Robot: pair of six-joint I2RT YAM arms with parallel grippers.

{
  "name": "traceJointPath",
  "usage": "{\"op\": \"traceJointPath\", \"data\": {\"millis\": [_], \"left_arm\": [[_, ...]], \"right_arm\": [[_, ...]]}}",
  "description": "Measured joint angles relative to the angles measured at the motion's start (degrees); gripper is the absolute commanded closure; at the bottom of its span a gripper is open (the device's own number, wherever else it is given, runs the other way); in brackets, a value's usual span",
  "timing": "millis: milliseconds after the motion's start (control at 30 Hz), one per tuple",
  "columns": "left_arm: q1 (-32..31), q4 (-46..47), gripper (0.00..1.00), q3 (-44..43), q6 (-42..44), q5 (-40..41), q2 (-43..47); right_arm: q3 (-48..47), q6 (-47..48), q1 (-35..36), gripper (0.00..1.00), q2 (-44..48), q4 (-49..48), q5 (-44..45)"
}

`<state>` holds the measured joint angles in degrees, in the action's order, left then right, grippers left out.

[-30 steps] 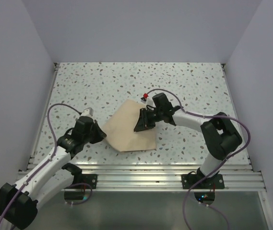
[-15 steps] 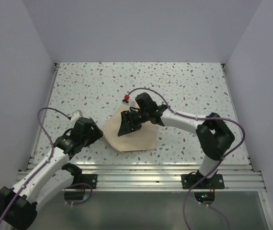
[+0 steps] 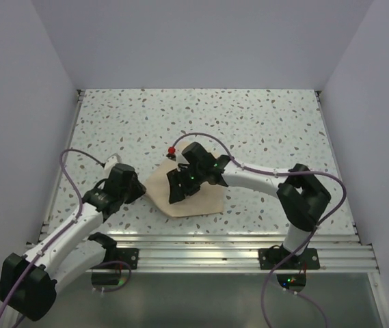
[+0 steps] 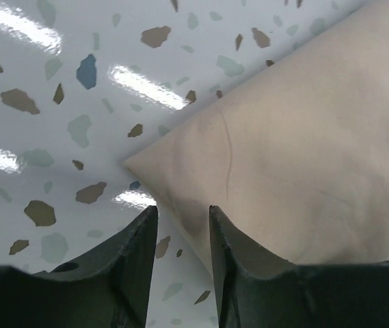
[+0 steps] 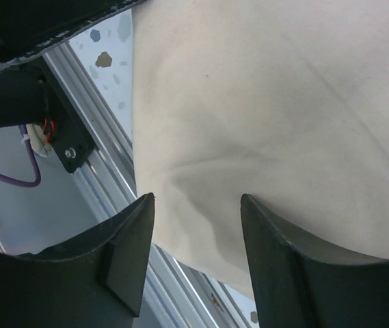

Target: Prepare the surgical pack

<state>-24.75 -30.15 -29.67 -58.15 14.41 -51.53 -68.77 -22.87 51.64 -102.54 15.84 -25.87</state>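
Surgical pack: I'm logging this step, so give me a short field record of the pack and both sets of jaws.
pack: tan cloth, lying flat on the table, close to the front rail
left jaws: apart, at the pack's left corner, nothing between them
right jaws: apart, over the pack, not gripping it; contact unclear
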Motion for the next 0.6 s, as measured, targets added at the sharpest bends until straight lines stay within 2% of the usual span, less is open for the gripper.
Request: {"op": "traceJointPath", "data": {"millis": [133,267,300,333,467,600], "left_arm": [[-0.1,2.0,0.52,-1.1,5.7,-3.1,3.3],[-4.2,2.5,0.45,-8.4,12.3,-3.7,1.6],[-6.3,2.6,0.44,-11.0,13.8,-3.5,-0.3],[-8.8,2.7,0.43,-14.0,15.2,-3.2,-2.8],[-17.9,4.4,0.38,-25.2,19.7,-1.8,-15.6],[-24.8,4.6,0.36,-28.7,22.0,1.2,-25.4]], "right_arm": [[2.2,0.0,-2.4,0.44,4.5,1.3,1.3],[6.9,-0.3,-9.9,0.3,11.2,2.0,1.2],[8.0,-0.3,-12.5,0.28,13.0,2.7,1.6],[8.7,-0.3,-14.3,0.22,14.3,3.2,2.2],[12.0,-0.9,-23.1,0.12,19.9,5.2,4.4],[17.1,-1.7,-31.2,0.08,23.9,6.4,4.3]]}}
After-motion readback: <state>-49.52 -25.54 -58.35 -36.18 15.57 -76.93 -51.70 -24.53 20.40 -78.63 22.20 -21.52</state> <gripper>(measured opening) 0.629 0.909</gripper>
